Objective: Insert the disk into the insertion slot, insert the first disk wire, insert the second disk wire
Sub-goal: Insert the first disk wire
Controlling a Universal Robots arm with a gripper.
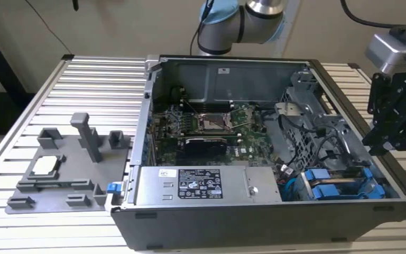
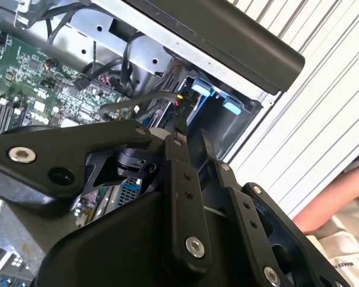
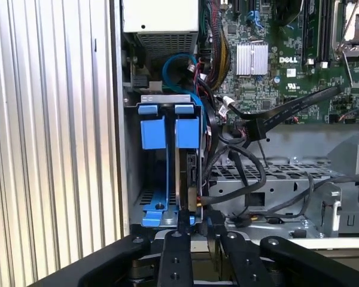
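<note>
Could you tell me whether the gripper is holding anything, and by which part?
Nothing seems to be held: the gripper hangs above the case, apart from the disk, which sits in the insertion slot.

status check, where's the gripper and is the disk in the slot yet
Gripper hovers clear of the insertion slot, aimed at it. Disk in blue carrier sits inside the slot. Black cables crowd right beside it.
</note>
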